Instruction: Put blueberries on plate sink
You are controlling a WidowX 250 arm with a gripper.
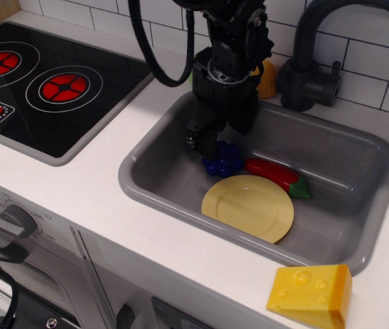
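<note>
The blueberries, a dark blue glossy cluster, lie on the floor of the grey sink, just behind the pale yellow plate. They are beside the plate, not on it. My black gripper reaches down into the sink from above. Its fingertips are low at the cluster's left edge and partly hide it. The jaws look open and hold nothing.
A red pepper with a green stem lies right of the blueberries, touching the plate's far rim. A yellow cheese wedge sits on the counter at the front right. A dark faucet stands behind the sink, and a stove is at the left.
</note>
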